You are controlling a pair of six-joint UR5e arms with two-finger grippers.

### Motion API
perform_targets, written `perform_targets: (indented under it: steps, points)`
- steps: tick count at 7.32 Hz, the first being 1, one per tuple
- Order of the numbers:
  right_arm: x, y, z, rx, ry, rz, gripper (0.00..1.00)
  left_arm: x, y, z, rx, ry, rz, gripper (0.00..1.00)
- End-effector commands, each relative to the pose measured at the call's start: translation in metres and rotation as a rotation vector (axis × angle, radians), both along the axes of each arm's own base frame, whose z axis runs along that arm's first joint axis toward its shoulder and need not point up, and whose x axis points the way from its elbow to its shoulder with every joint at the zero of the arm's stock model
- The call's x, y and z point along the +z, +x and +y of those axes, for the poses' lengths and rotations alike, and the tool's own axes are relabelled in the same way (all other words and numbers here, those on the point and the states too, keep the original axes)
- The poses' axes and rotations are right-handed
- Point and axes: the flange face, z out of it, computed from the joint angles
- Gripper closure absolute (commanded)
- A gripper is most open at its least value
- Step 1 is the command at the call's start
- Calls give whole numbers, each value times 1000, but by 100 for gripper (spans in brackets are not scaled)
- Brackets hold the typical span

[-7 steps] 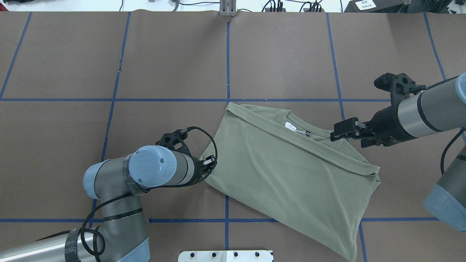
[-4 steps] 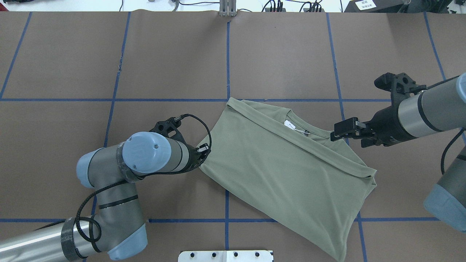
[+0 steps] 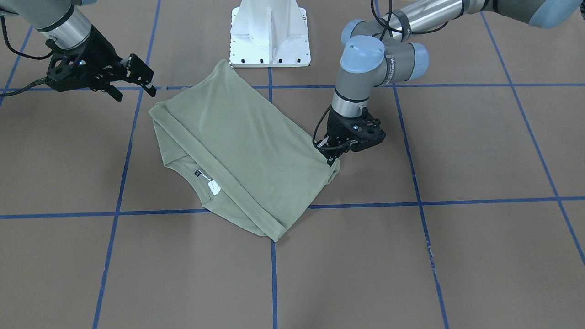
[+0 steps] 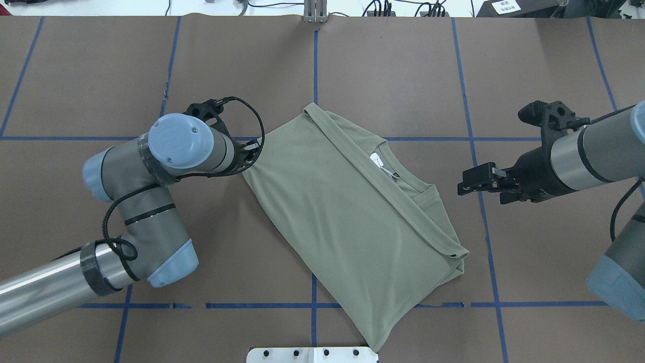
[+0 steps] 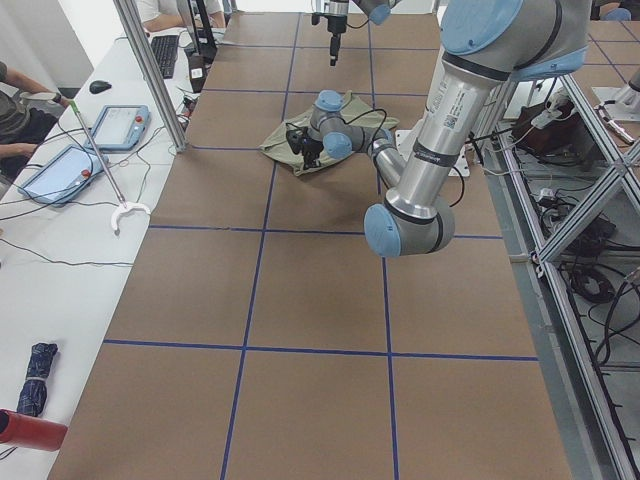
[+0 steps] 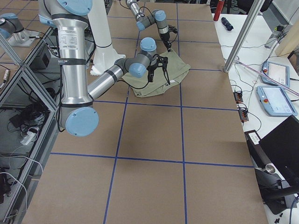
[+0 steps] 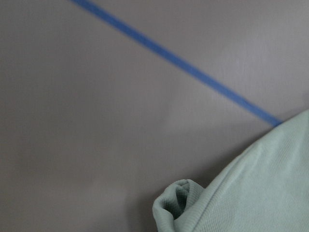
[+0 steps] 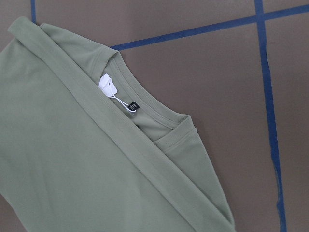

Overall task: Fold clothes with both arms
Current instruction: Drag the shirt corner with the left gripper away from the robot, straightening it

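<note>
My left gripper (image 4: pixel 252 150) is clamped on the shirt (image 4: pixel 347 212) corner, right gripper (image 4: pixel 464 182) hangs open beside it; cloth's light and limp, so grip hems.

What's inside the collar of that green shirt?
A white tag and a small black label show inside the collar. A folded band of the shirt lies across the opening and hides the rest of the inside.

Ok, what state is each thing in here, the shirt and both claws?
Sage-green knit shirt: folded, lying on the brown table, white tag showing.
Left black two-finger claw: shut on the shirt's corner.
Right black two-finger claw: open, empty, clear of the shirt.
</note>
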Motion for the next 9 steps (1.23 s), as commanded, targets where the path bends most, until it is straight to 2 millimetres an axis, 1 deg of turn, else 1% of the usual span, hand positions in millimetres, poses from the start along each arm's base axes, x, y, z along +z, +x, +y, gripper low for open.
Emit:
perform_targets:
  steps: [1,3,4,5,6,7,8,9]
  points:
    - [0,-1,0,0,-1,0,0,0,7,-74,-12,79,-39,100]
    - [1,-1,0,0,-2,1,0,-13,17,-123,-7,169,-86,100]
    - [1,-1,0,0,-2,1,0,-22,29,-142,-17,227,-90,100]
    - [1,-1,0,0,-2,1,0,-25,40,-156,-36,294,-73,100]
    - [4,-3,-2,2,-4,7,0,-31,57,-171,-44,324,-63,100]
    - [3,-2,-1,-1,-5,4,0,-38,61,-176,-50,343,-49,100]
    - [3,-3,-2,4,0,5,0,-37,59,-178,-75,355,-64,100]
    - [-1,-4,-3,5,7,-1,0,-40,57,-178,-88,375,-48,49]
